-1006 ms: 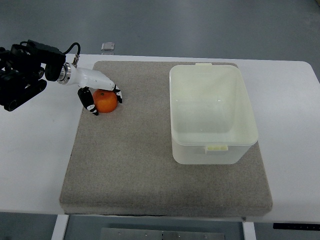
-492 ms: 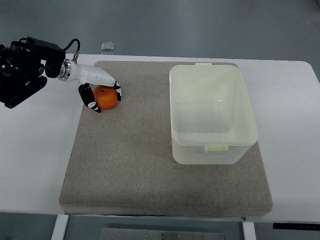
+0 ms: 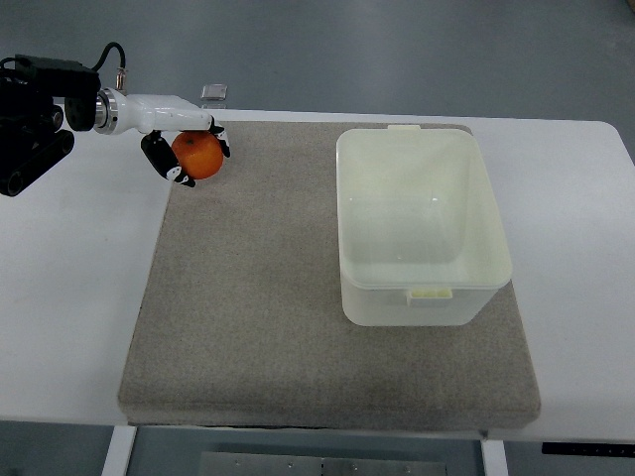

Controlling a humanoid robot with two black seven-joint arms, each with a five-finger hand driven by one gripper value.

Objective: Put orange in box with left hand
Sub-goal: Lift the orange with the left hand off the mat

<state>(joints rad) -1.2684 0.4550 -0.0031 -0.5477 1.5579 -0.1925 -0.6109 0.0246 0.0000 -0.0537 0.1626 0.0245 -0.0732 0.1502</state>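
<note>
Orange (image 3: pixel 198 156): I see it risen off the mat (image 3: pixel 298 327) since a second ago.
Left hand (image 3: pixel 182 149): fingers curled round it.
Box (image 3: pixel 422 226): my next target, well right.

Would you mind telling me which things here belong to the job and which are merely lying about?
Part of the job:
- orange, grasped by the left hand
- box, empty

Lying about:
- grey mat
- small clear object at the table's far edge
</note>
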